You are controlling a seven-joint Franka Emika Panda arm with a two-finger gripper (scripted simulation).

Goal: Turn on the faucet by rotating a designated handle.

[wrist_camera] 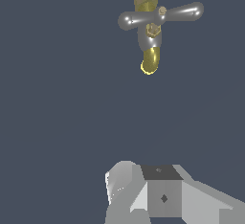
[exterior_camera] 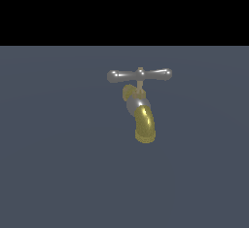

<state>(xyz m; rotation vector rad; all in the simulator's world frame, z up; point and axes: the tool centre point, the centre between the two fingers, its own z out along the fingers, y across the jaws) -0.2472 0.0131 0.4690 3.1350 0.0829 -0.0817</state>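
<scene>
The faucet stands on the grey-blue surface, with a silver-grey body and a curved brass-yellow spout pointing down. The handle is a shiny silver crossbar with bulbous ends on a thin brass stem, lying level across the top. In the wrist view the faucet and its handle are seen from above, well apart from my gripper. Only grey blocky parts of the gripper show at that picture's edge, and nothing is between them. The gripper does not appear in the exterior view.
A flat grey-blue surface lies all around the faucet. A black band fills the exterior view's upper part. No other objects show.
</scene>
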